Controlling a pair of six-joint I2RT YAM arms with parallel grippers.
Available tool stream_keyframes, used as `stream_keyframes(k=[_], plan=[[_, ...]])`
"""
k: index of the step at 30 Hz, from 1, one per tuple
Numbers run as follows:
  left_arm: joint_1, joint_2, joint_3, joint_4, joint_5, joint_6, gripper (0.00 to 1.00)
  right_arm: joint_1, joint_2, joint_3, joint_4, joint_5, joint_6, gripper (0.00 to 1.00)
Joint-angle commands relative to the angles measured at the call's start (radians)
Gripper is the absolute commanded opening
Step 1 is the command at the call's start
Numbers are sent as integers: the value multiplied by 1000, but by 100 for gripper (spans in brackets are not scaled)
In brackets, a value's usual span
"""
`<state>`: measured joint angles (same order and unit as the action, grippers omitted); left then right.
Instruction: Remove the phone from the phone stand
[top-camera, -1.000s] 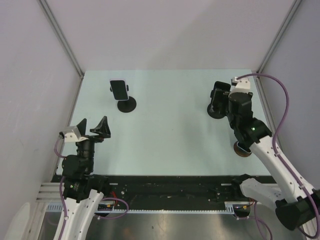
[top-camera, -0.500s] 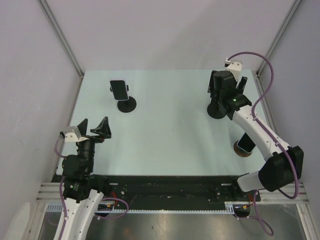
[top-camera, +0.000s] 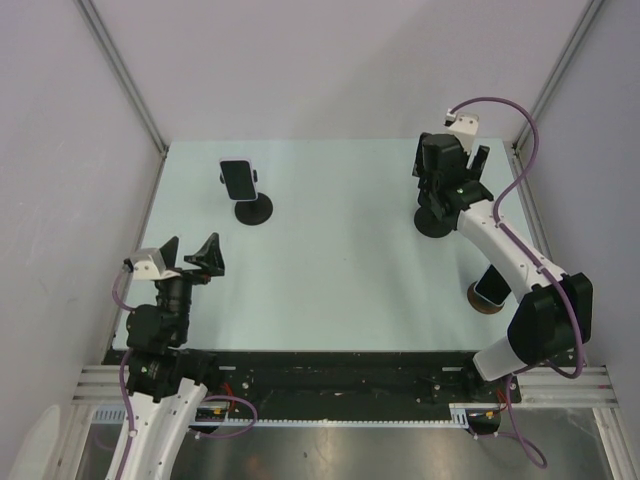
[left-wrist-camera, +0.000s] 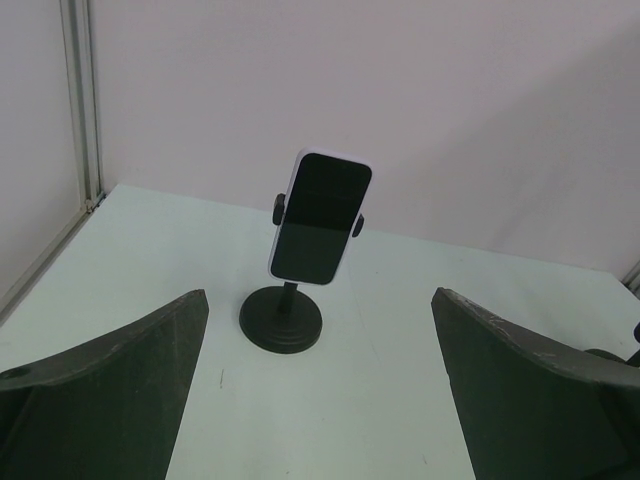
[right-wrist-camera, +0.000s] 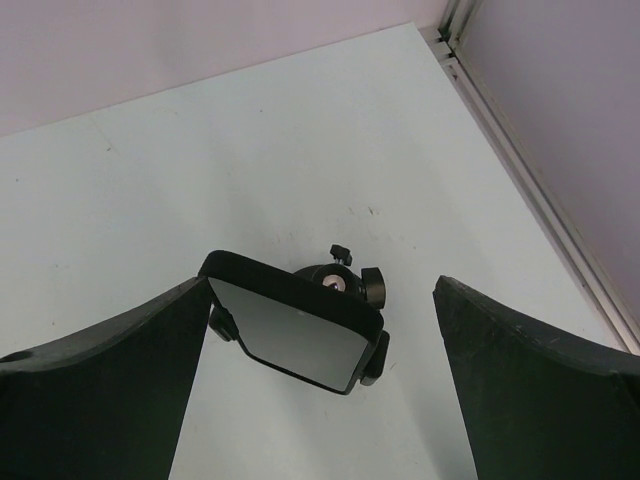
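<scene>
A black phone (right-wrist-camera: 290, 325) sits clamped in a black stand (right-wrist-camera: 345, 284) at the table's back right; in the top view only the stand's base (top-camera: 434, 223) shows, under my right gripper. My right gripper (right-wrist-camera: 320, 400) is open, right above this phone, its left finger (right-wrist-camera: 100, 390) next to the phone's left edge and its right finger well clear. A second, white-edged phone (left-wrist-camera: 320, 217) stands in another black stand (left-wrist-camera: 282, 322) at the back left (top-camera: 238, 179). My left gripper (left-wrist-camera: 318, 400) is open and empty, high near the front left, facing that phone from a distance.
A dark phone-like object on a brown round disc (top-camera: 488, 293) lies at the right edge of the table, under the right arm. The right wall rail (right-wrist-camera: 520, 170) runs close beside the right stand. Walls enclose the table on three sides.
The right arm has stretched toward the back, bringing its gripper from beside the right stand to above the phone on it. The left arm has not moved.
</scene>
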<state>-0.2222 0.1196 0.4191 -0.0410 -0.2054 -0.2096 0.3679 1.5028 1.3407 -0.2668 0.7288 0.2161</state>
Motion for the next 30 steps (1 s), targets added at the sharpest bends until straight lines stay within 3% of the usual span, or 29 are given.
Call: stream_keyframes(k=[1,10,15,21,30], plan=[[12,15,40,6,15,-4,100,3,4,51,51,-29,0,100],[15,26,40,4,18,-2,100,-10,-33,52,32,-164,-17,98],[15,26,40,3,26,-2,100,-99,-35,49,-43,-340,32,96],[15,38,40,3,43,-4,100,-138,-56,17,-26,-532,-27,92],[15,95,49,3,110,9,100,-159,-65,-28,8,-646,-61,56]])
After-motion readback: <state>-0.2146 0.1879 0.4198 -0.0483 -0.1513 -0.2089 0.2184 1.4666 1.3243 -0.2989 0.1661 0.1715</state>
